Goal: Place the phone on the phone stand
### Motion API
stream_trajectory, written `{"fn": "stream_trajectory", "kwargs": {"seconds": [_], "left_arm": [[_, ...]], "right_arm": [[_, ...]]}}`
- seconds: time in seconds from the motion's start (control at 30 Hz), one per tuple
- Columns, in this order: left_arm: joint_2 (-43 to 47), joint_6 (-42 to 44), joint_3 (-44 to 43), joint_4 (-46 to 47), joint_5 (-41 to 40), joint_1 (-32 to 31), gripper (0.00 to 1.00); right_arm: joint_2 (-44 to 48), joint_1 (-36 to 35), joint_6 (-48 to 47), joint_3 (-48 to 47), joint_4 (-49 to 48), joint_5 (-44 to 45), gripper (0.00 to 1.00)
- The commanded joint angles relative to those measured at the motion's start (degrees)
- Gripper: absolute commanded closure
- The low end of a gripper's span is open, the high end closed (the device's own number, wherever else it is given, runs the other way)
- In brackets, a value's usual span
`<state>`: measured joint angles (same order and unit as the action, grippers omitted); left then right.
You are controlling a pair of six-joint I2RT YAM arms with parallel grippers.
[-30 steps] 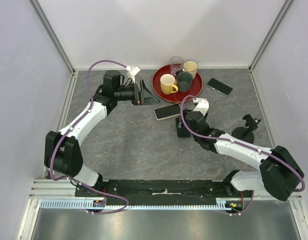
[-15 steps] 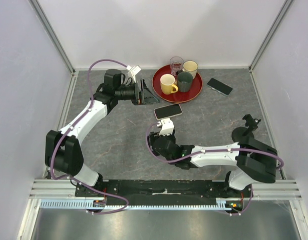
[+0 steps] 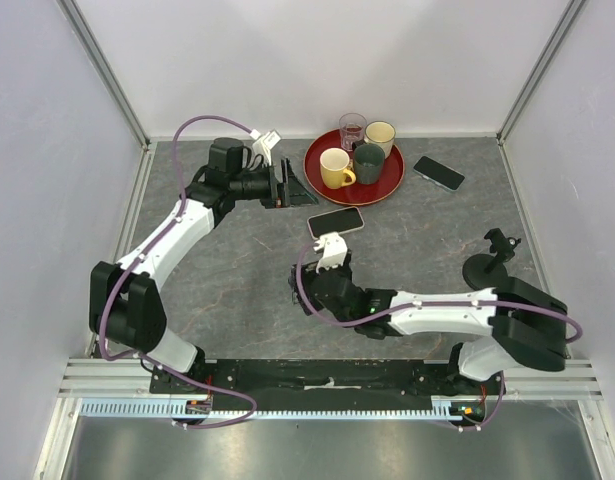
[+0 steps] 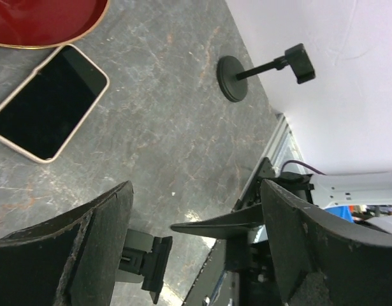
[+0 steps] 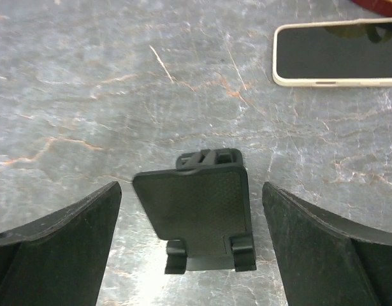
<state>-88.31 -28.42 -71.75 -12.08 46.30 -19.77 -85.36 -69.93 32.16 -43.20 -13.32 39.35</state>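
Note:
The phone (image 3: 335,221) has a cream case and lies face up on the grey table, below the red tray; it also shows in the right wrist view (image 5: 339,60) and the left wrist view (image 4: 49,102). A small black phone stand (image 5: 199,210) stands on the table between the open fingers of my right gripper (image 5: 190,188), touching neither. In the top view this gripper (image 3: 302,290) is near the table's front centre. My left gripper (image 3: 284,187) is open at the back, with nothing between its fingers (image 4: 87,255).
A red tray (image 3: 387,185) with several cups sits at the back. A second dark phone (image 3: 439,172) lies to its right. A black round-base holder with a clamp (image 3: 487,262) stands at the right, also in the left wrist view (image 4: 246,73).
My right arm has swung from beside the phone down and left to the table's front centre, over the small black stand. The left arm has barely moved.

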Motion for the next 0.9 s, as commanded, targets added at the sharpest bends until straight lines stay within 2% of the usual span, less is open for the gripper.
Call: {"fn": "stream_trajectory", "kwargs": {"seconds": [0.0,0.07,0.13,0.17,0.23,0.27,0.3,0.33,0.4,0.47,0.53,0.67,0.73,0.8,0.83,0.87], "left_arm": [[4.19,4.51,-1.03,-1.10,-7.78,-1.06,0.13],[4.64,6.18,-2.07,-4.07,-11.48,-2.37,0.13],[5.17,7.41,-3.57,-7.07,-19.91,-5.00,0.24],[5.34,7.94,-4.88,-9.17,-23.42,-6.23,0.33],[7.96,5.33,-3.76,-12.88,-30.46,-8.08,0.35],[9.98,3.48,-0.19,-13.41,-32.66,-8.35,0.34],[12.00,1.29,1.94,-14.98,-38.51,-8.70,0.32],[17.16,-2.74,4.05,-15.60,-41.27,-9.40,0.29],[22.28,-6.80,10.64,-16.92,-49.50,-10.81,0.20],[29.21,-11.90,15.99,-17.36,-53.49,-14.84,0.10],[31.53,-17.76,17.77,-20.94,-59.99,-21.14,0.08],[28.65,-26.58,16.74,-28.78,-67.30,-31.28,0.07],[24.00,-33.23,14.63,-33.25,-72.04,-36.62,0.06],[19.09,-38.25,11.81,-38.88,-75.29,-39.11,0.03],[17.14,-46.90,10.76,-41.95,-76.35,-40.34,0.03],[15.12,-50.55,8.49,-47.89,-76.28,-40.52,0.02]], "right_arm": [[9.04,-0.21,-1.93,0.65,1.10,-2.09,0.02],[12.83,-0.29,-1.84,3.29,1.63,-1.39,0.02],[19.25,-0.21,-1.67,6.18,3.12,0.01,0.02],[21.44,-0.29,-1.32,7.24,4.08,2.72,0.02],[28.04,-0.29,-1.05,11.18,6.46,6.33,0.02],[30.15,-0.21,-0.88,12.77,6.99,8.26,0.02],[33.91,-0.03,-0.44,14.44,8.39,12.37,0.02],[35.86,0.41,1.48,17.07,9.27,13.98,0.02],[41.21,2.59,3.07,19.55,11.46,15.66,0.02],[44.13,5.32,5.79,21.57,13.14,14.71,0.02],[47.12,10.06,5.46,22.45,13.32,10.34,0.02],[48.10,16.75,1.60,22.55,14.99,3.02,0.02],[47.22,18.60,1.06,22.81,15.34,1.43,0.02],[45.65,19.82,1.41,22.90,16.22,0.73,0.02],[45.03,20.27,1.50,23.16,16.40,0.20,0.02],[44.50,20.80,1.50,23.16,16.40,-1.28,0.02]]}}
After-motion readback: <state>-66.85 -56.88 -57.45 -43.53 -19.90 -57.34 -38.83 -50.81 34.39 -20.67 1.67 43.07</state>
